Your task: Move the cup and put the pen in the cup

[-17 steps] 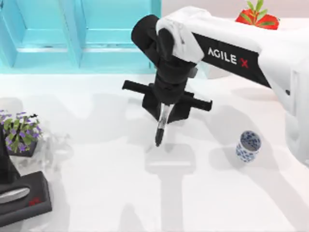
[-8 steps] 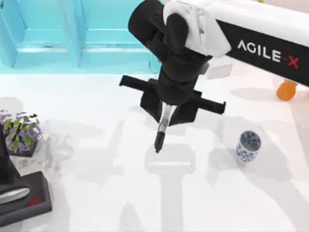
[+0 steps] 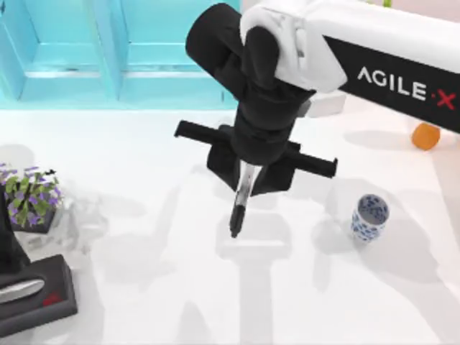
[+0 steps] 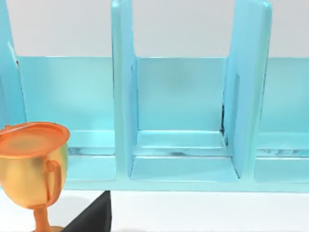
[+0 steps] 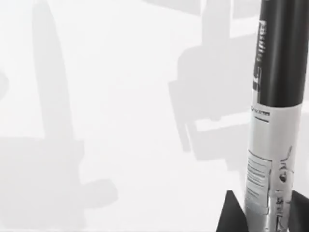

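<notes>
The white table [image 3: 144, 287] carries the cup [image 3: 370, 218] at right and a potted plant [image 3: 29, 198] at left.

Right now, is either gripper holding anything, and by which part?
The right gripper holds the pen by its labelled upper end, black tip hanging down.

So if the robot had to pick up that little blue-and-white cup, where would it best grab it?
Probably from straight above. The cup stands upright on the table with its mouth open and no handle, so one finger could go inside the rim and one outside, or both could close across its round wall. The right gripper already holds the pen.
</notes>
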Tool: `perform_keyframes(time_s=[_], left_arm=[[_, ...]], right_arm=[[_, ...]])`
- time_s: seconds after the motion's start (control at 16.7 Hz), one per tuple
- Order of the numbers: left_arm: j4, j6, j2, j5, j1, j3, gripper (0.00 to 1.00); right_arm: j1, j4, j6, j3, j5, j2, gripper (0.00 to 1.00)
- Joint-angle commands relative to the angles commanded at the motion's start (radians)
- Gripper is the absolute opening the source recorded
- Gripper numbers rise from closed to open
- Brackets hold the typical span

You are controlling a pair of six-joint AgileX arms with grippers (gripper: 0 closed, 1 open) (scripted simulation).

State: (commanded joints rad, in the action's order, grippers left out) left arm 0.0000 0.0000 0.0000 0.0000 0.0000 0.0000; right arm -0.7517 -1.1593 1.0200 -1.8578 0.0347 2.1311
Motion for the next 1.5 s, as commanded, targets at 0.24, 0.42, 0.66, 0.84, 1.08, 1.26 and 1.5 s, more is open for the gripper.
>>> perform_keyframes(time_s=[0.24, 0.42, 0.66, 0.84, 1.08, 1.26, 1.5], left_arm=[[0.000, 0.000, 0.000, 0.000, 0.000, 0.000, 1.00], [0.000, 0.000, 0.000, 0.000, 0.000, 0.000, 1.00], [0.000, 0.000, 0.000, 0.000, 0.000, 0.000, 1.00], [0.000, 0.000, 0.000, 0.000, 0.000, 0.000, 1.00], [0.000, 0.000, 0.000, 0.000, 0.000, 0.000, 1.00], [0.000, 0.000, 0.000, 0.000, 0.000, 0.000, 1.00], [0.000, 0.000, 0.000, 0.000, 0.000, 0.000, 1.00]], right_arm=[[-0.023, 0.136, -0.072, 0.096, -0.075, -0.062, 0.00], [-0.052, 0.322, -0.168, 0.235, -0.182, -0.146, 0.00], [-0.099, 0.649, -0.335, 0.483, -0.375, -0.292, 0.00], [-0.140, 0.932, -0.475, 0.695, -0.541, -0.416, 0.00], [-0.197, 1.322, -0.665, 0.981, -0.765, -0.585, 0.00], [-0.237, 1.597, -0.796, 1.179, -0.920, -0.702, 0.00], [-0.281, 1.901, -0.936, 1.393, -1.087, -0.827, 0.00]])
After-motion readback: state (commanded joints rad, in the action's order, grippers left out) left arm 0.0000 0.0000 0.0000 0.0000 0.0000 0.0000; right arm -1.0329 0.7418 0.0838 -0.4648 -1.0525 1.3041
